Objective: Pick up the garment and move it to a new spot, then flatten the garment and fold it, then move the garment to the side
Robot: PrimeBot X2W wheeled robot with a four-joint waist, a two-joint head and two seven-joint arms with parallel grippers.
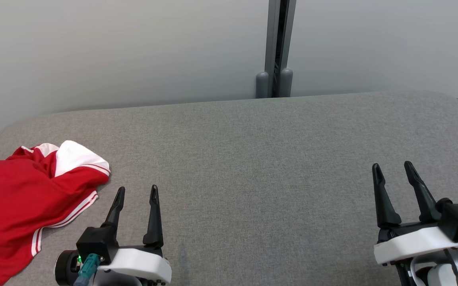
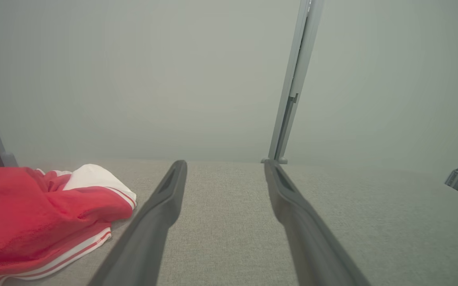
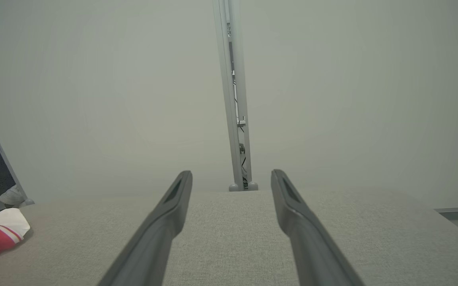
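Left gripper [image 1: 137, 188] is wide open and empty, just beside the crumpled red-and-white jersey [image 1: 22, 198], which lies bunched at the left edge of the grey bench [image 1: 253, 159], toward its near corner. Right gripper [image 1: 392, 165], likewise spread and empty, is well apart by the right edge. Judging by that heap, nothing is flattened or folded yet; pickup, flattening, folding and setting aside all seem left.

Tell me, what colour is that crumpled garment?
The garment is red with white panels and striped trim, clearest in the head view.
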